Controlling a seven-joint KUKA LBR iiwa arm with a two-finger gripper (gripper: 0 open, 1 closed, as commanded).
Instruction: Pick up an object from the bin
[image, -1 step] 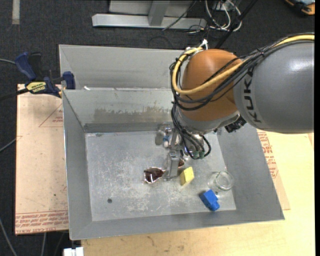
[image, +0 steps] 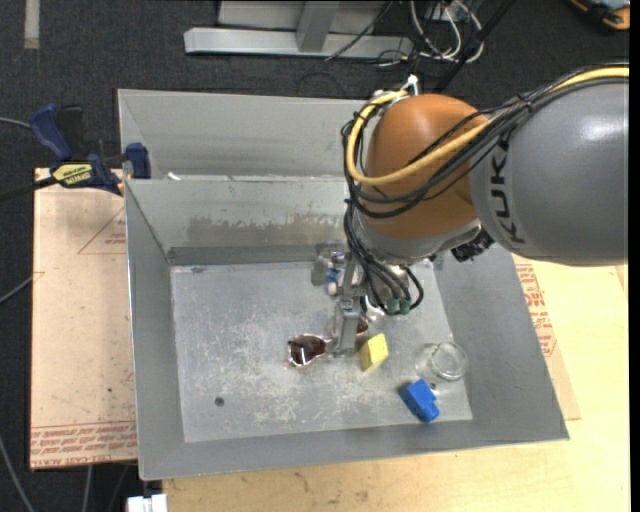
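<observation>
My gripper reaches down near the middle of the bin floor, its fingers pointing at the floor. Just left of its tips lies a small dark red and white crumpled thing, touching or nearly touching the fingers. A yellow block lies right beside the fingers on their right. Neither thing is seen between the fingers.
A blue block lies near the bin's front right. A clear round plastic lid or cup sits to the right of the yellow block. The arm with its orange cover and cables hangs over the bin's back right.
</observation>
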